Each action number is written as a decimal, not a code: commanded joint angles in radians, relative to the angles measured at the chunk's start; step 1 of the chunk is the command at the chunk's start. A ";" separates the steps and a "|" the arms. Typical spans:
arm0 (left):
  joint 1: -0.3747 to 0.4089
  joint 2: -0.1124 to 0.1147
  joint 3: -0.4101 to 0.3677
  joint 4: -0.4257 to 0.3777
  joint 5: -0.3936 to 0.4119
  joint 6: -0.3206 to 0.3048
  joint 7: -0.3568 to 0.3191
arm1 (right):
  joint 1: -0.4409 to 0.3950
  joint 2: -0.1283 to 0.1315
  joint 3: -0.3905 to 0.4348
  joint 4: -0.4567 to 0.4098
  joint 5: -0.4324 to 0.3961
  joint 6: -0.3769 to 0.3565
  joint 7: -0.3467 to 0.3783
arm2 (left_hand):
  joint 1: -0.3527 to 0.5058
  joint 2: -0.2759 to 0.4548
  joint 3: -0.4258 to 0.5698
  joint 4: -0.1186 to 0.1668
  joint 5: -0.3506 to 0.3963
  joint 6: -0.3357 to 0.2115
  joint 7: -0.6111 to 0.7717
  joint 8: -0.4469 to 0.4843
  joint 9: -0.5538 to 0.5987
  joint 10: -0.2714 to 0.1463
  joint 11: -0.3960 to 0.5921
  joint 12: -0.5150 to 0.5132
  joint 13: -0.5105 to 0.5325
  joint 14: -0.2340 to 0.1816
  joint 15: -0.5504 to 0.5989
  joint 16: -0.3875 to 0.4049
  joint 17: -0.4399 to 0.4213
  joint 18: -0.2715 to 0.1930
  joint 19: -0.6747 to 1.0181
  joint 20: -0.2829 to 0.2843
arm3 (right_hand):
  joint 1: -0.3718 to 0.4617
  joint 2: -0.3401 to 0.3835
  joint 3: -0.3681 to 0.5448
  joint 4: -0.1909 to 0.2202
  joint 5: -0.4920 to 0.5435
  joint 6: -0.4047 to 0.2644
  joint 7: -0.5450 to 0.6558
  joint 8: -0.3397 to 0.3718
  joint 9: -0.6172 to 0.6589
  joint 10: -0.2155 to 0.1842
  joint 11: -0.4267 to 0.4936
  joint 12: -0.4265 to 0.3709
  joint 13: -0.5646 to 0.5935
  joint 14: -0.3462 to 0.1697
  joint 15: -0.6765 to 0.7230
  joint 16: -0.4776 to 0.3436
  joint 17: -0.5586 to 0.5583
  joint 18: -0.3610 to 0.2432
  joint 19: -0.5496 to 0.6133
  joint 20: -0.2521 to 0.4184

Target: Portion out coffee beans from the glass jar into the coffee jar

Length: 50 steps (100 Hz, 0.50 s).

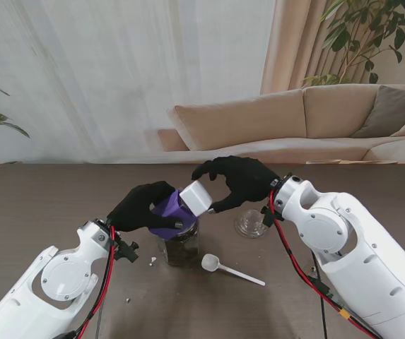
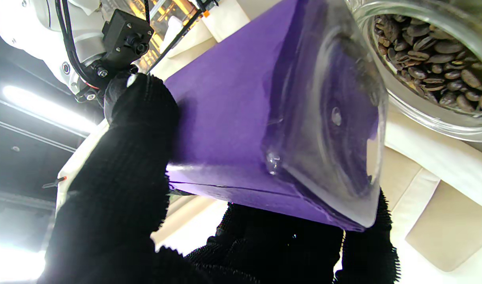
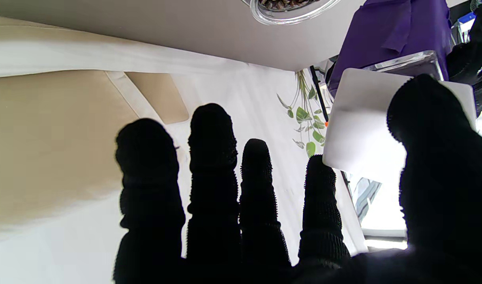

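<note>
From the stand, the brown table point(image 1: 47, 205) had lots of bare room toward its left edge and far edge. The things sat close together near the middle. The left hand point(image 1: 142, 205) gripped the purple coffee jar point(image 1: 170, 212), held tilted in the air over the glass jar point(image 1: 181, 247) of beans. The right hand point(image 1: 239, 182) was still part open around the white lid point(image 1: 198, 195) at the purple jar's top end. A white scoop point(image 1: 220, 267) lay on the table just beside the glass jar, toward the near edge. A small clear glass thing point(image 1: 250, 223) stood to the right, partly hidden by the right wrist.

In the left wrist view, the black fingers point(image 2: 118, 189) wrapped tight around the coffee jar point(image 2: 233, 106). Its clear base was cut off at the picture edge. The glass jar point(image 2: 430, 114) showed only part of its rim, with coffee beans point(image 2: 422, 59) inside.

In the right wrist view, the thumb point(image 3: 430, 130) was in front of the white lid point(image 3: 359, 130). Four fingers point(image 3: 211, 157) stood straight and apart, touching nothing. The coffee jar point(image 3: 387, 35) was half hidden behind the lid.
</note>
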 commanded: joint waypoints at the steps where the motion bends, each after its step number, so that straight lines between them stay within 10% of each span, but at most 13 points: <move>1: 0.005 -0.003 -0.002 -0.010 0.000 0.003 -0.016 | -0.007 -0.009 -0.008 0.001 0.005 -0.004 0.000 | 0.176 0.137 0.385 0.056 0.092 -0.043 0.376 0.078 0.076 -0.081 0.069 0.018 0.031 0.031 -0.004 0.008 -0.022 -0.068 0.044 0.028 | 0.014 -0.008 -0.032 -0.013 0.005 -0.032 0.026 -0.003 0.035 -0.035 0.007 0.011 0.028 -0.015 0.019 0.013 -0.334 -0.024 0.019 -0.009; 40: 0.004 -0.003 -0.001 -0.009 -0.003 0.003 -0.015 | -0.010 -0.015 -0.026 -0.008 0.098 0.055 0.021 | 0.176 0.137 0.385 0.056 0.092 -0.042 0.376 0.078 0.076 -0.082 0.069 0.018 0.030 0.030 -0.004 0.008 -0.022 -0.068 0.044 0.028 | -0.095 0.031 0.033 0.037 0.272 0.044 0.157 0.086 0.228 0.006 -0.010 0.025 0.112 0.012 0.043 0.024 -0.303 0.013 0.049 -0.010; 50: 0.003 -0.004 0.000 -0.009 -0.002 0.003 -0.014 | -0.013 -0.014 -0.027 -0.015 0.115 0.067 0.033 | 0.176 0.138 0.385 0.056 0.093 -0.042 0.377 0.078 0.076 -0.082 0.069 0.018 0.031 0.030 -0.004 0.009 -0.022 -0.067 0.045 0.028 | -0.214 -0.047 0.580 -0.042 0.326 0.063 0.153 0.119 0.258 0.014 -0.019 0.036 0.115 0.020 0.043 0.025 -0.307 0.022 0.051 -0.008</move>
